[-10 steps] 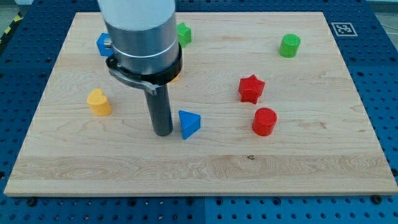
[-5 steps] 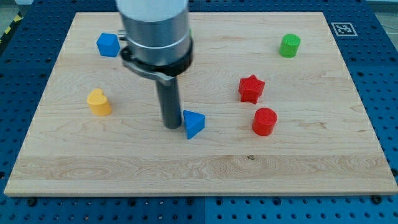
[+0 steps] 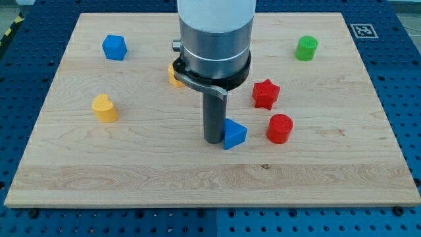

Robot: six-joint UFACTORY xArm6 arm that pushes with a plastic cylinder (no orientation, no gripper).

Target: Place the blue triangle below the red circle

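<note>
The blue triangle [image 3: 234,133] lies on the wooden board [image 3: 131,164], just left of the red circle [image 3: 280,128] with a small gap between them. My tip [image 3: 214,139] stands against the triangle's left side, touching it. The rod rises from there into the large grey arm body, which hides part of the board behind it.
A red star [image 3: 266,93] sits just above the red circle. A green cylinder [image 3: 306,48] is at the top right. A blue block [image 3: 114,47] is at the top left. A yellow block [image 3: 104,107] is at the left; another yellow block [image 3: 173,75] shows partly behind the arm.
My tip has moved to the right, pushing the blue triangle with it toward the red circle. The arm body now hides the green block near the top.
</note>
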